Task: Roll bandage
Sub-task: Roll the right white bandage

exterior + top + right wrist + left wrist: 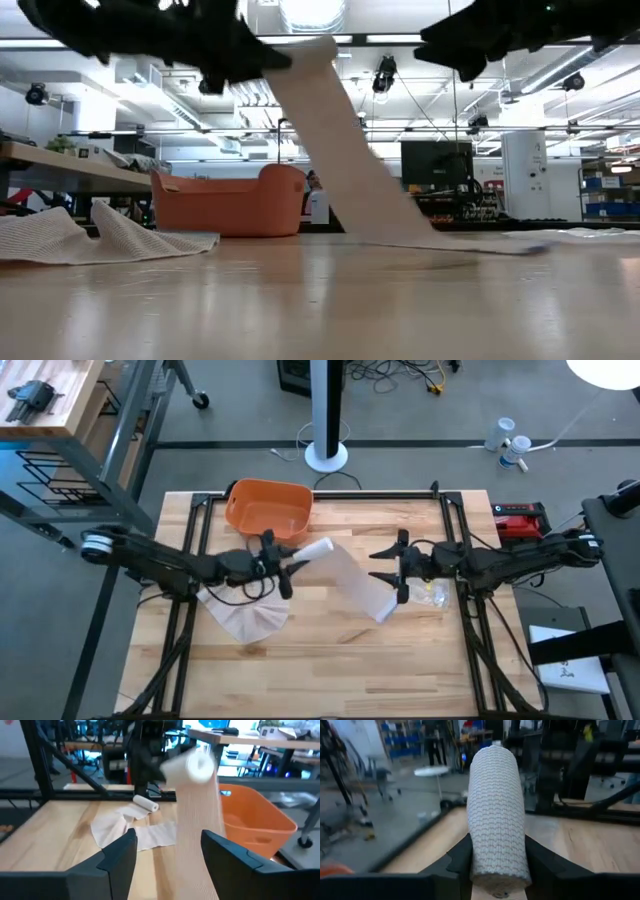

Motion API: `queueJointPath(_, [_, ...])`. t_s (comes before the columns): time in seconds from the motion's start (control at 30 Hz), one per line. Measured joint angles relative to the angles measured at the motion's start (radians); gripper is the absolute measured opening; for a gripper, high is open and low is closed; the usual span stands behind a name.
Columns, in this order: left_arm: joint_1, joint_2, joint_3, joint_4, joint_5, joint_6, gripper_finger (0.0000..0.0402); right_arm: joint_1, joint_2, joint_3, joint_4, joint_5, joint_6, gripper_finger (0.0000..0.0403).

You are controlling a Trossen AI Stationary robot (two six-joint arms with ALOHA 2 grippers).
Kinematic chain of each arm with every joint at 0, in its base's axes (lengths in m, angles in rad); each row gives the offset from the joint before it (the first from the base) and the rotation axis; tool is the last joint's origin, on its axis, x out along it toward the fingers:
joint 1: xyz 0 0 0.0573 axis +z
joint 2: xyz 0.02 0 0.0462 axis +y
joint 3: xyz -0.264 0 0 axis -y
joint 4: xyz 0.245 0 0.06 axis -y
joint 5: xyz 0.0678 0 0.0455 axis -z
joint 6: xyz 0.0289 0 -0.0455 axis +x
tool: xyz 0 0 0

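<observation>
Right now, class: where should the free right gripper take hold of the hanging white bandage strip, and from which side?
Probably mid-strip: the white woven bandage strip slopes taut from the roll in the left gripper to the table. The open right gripper already faces its flat face and could close across its edge.

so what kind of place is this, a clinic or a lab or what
Most likely a robotics lab or workshop, not a clinic: a wooden table framed by black metal struts, a bare concrete floor with loose cables, and shelving and monitors in the open room behind.
</observation>
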Motion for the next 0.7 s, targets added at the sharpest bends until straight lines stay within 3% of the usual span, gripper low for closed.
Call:
queueJointPath(0.17, [0.000, -0.129, 0.093, -0.316, 0.002, 0.021, 0.0117, 0.000, 0.105, 0.026, 0.051, 0.000, -0.049, 0.0218])
queueJointPath(0.37, [0.000, -0.144, 0.316, -0.758, 0.001, 0.048, 0.0117, 0.000, 0.157, 0.117, 0.089, -0.010, -0.031, 0.0209])
queueJointPath(0.5, [0.000, -0.116, 0.426, -0.864, 0.000, 0.134, 0.0117, 0.000, 0.168, 0.154, 0.080, -0.009, -0.107, 0.0211])
queueJointPath(0.7, [-0.001, -0.078, 0.548, -0.867, -0.004, 0.224, 0.0117, 0.000, 0.144, 0.171, 0.058, -0.008, -0.173, 0.0224])
